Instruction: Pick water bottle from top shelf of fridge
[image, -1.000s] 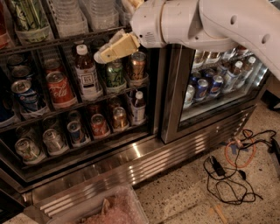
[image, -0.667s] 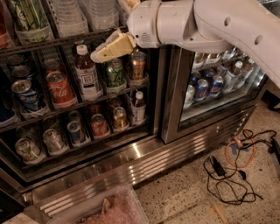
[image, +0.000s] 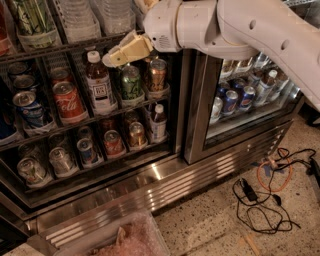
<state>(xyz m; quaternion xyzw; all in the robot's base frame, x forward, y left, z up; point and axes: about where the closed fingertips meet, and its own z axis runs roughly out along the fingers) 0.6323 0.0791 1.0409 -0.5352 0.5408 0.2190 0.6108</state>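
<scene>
The fridge (image: 192, 105) stands with its left section open to me. On the top shelf (image: 60, 50), at the top edge of the camera view, stand clear ribbed water bottles (image: 116, 15), with another (image: 75, 20) to its left; only their lower parts show. My gripper (image: 125, 31) is at the right end of this shelf, just right of the nearer water bottle. It is open and holds nothing. Its lower cream finger (image: 125, 50) hangs over the shelf's front rail. The upper one is cut off by the frame's top.
Lower racks hold cans, a Coca-Cola can (image: 67, 100) and a white-capped bottle (image: 98, 82) of brown drink. A closed glass door (image: 250, 90) is to the right. Cables (image: 265, 192) lie on the floor. A clear bin (image: 125, 240) sits before the fridge base.
The arm and gripper have moved slightly to the left. Nothing has been taken hold of.
</scene>
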